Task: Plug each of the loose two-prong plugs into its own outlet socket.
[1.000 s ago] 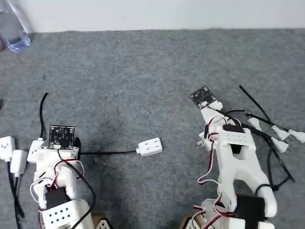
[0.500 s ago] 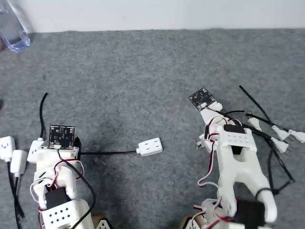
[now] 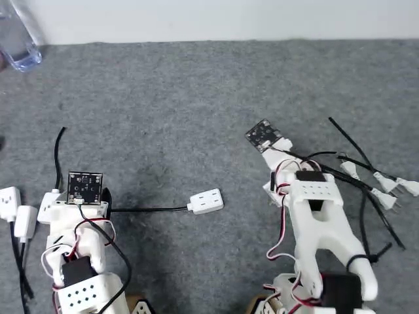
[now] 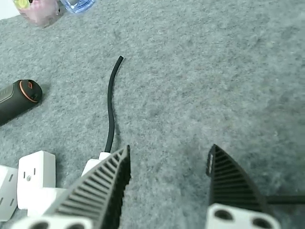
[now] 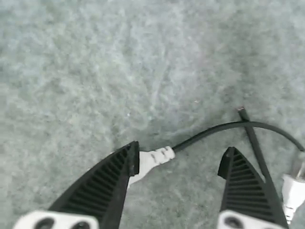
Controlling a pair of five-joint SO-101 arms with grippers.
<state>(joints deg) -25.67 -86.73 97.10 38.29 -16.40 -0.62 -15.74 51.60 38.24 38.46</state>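
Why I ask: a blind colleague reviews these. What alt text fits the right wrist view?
The right tool hangs open over grey carpet, with a white plug on a black cord lying just inside one finger. Another plug lies farther off.

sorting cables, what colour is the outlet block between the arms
White outlet block, black cord; high view shows it best.

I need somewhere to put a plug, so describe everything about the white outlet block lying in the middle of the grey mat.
The white rectangular plastic outlet block lies flat on the grey fuzzy mat, between the two arms and slightly tilted. Faint marks, likely slots, show on its upper face, and no plug is in it. A thin black cord leaves the end that faces the left arm and runs toward it. Only the mat and the cord touch it.
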